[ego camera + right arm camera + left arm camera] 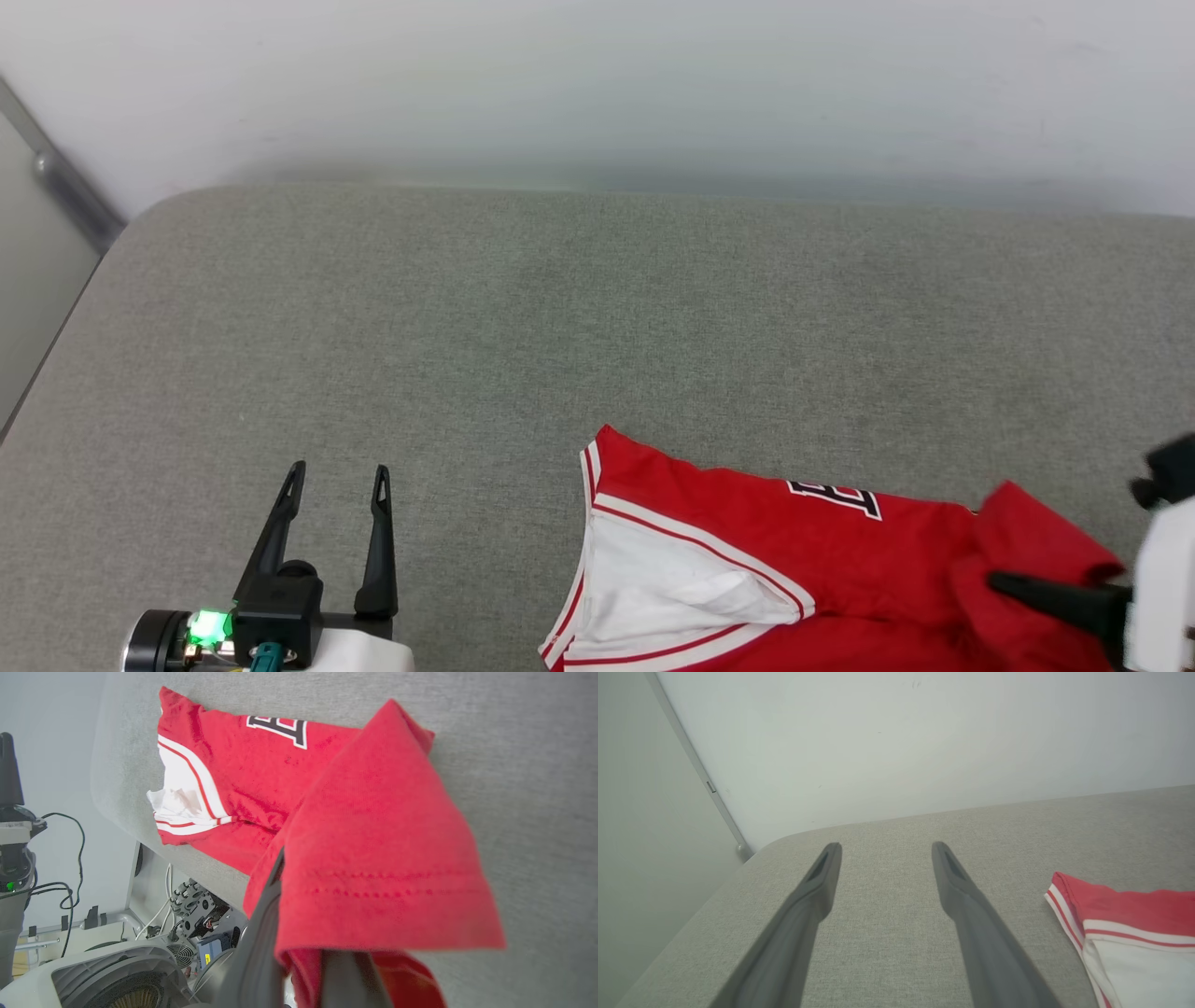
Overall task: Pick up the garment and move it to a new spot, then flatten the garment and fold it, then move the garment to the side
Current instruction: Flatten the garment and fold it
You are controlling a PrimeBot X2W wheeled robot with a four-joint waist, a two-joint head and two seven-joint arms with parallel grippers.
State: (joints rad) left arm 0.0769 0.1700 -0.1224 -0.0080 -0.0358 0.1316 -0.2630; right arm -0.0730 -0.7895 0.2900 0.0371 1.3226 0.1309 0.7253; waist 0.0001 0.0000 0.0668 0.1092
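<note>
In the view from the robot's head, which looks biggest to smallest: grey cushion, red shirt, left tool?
1. grey cushion, by far.
2. red shirt, partly cut off by the picture's edge.
3. left tool, smallest even though it is close to the camera.

The left gripper (886, 847) rises from the bottom edge, its two dark fingers (798, 924) spread wide apart, with grey fabric showing between them. They hang over a padded grey surface (887, 961) that fills the lower half of the frame. At the lower right lies a corner of the shirt (1125, 905), red with white and red striped trim and a white panel below. A pale wall (901, 742) takes up the upper part, with a thin metal strip (696, 765) running diagonally at the upper left.
</note>
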